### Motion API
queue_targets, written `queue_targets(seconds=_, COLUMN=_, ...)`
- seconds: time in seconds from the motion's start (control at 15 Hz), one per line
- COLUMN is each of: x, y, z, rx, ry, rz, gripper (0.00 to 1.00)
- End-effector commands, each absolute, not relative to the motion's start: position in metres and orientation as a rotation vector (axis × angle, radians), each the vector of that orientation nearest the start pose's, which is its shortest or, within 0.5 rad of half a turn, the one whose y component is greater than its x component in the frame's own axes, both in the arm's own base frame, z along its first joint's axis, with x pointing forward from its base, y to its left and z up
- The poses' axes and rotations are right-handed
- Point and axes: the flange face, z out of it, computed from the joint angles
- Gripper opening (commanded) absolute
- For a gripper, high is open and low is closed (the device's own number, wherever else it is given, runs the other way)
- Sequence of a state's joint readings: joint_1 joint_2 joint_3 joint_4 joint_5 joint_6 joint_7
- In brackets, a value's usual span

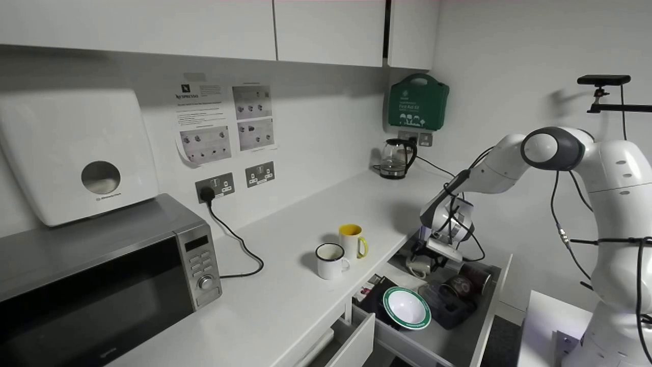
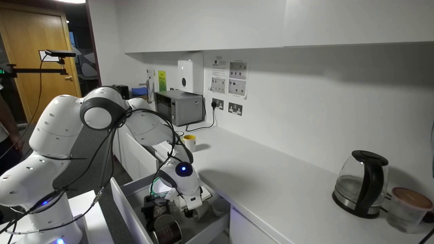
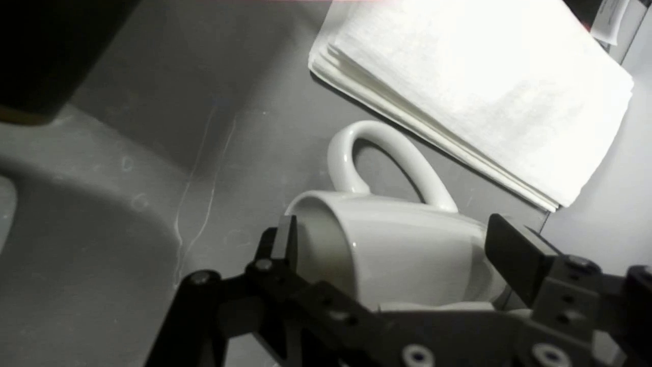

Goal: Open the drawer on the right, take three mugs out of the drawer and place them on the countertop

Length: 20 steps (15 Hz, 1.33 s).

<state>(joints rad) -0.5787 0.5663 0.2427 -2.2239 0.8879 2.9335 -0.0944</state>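
Note:
The drawer (image 1: 498,311) stands pulled out below the countertop (image 1: 285,260). A yellow-lined mug (image 1: 348,247) and a white mug (image 1: 328,267) with a dark rim are upright on that worktop. Inside the drawer a pale mug (image 3: 407,244) lies on its side, its handle toward the top of the wrist view. My open gripper (image 3: 397,247) reaches down over it, one of its fingers (image 3: 291,244) by the mouth and the opposite one by the base. Contact cannot be made out, and the mug's lower side is hidden behind the gripper.
A stack of white napkins (image 3: 468,97) lies close to the handle. The drawer also holds a green-rimmed bowl (image 1: 407,307), dark containers (image 1: 448,306) and a dark cup (image 2: 168,234). A smaller drawer (image 1: 354,344) is also pulled out. Microwave (image 1: 102,285) and kettle (image 2: 361,184) stand on the worktop.

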Motion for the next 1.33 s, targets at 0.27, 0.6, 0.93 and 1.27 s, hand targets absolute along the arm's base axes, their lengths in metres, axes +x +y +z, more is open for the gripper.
queue_targets(seconds=0.27, x=0.488, y=-0.226, z=0.127, rx=-2.349, ry=1.515, rz=-0.288, gripper=1.00)
queue_targets(seconds=0.6, x=0.491, y=-0.235, z=0.132, rx=-2.335, ry=1.524, rz=-0.310, gripper=1.00)
queue_targets(seconds=0.93, x=0.496, y=-0.238, z=0.136, rx=-2.314, ry=1.518, rz=-0.326, gripper=1.00)
queue_targets(seconds=1.27, x=0.502, y=-0.237, z=0.138, rx=-2.310, ry=1.491, rz=-0.333, gripper=0.74)
